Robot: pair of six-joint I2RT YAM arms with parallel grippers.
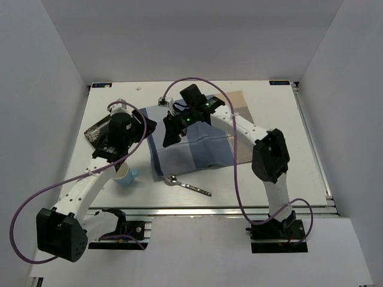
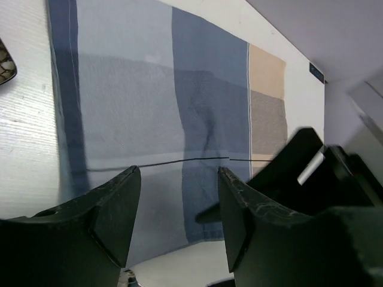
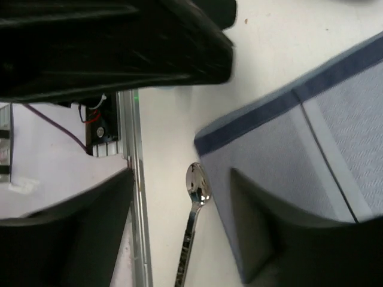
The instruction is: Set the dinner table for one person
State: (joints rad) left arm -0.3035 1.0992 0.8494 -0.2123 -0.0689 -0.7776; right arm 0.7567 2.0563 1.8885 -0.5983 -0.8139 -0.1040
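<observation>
The white dinner table point(image 1: 269, 173) holds a blue-and-beige checked placemat point(image 1: 197, 149) in its middle, with a crease across it. My left gripper point(image 1: 145, 127) hovers open and empty over the placemat's left edge; the left wrist view shows the cloth point(image 2: 149, 101) below its open jaws point(image 2: 178, 197). My right gripper point(image 1: 170, 133) is open and empty just right of it, above the cloth. In the right wrist view its jaws point(image 3: 181, 179) frame a silver spoon point(image 3: 192, 209) lying on the table beside the placemat's corner point(image 3: 287, 137).
A light blue cup point(image 1: 125, 175) stands near the front left, under the left arm. A dark patterned plate point(image 1: 97, 134) sits at the far left. The spoon point(image 1: 187, 185) lies in front of the placemat. The aluminium rail point(image 1: 239, 210) runs along the near edge.
</observation>
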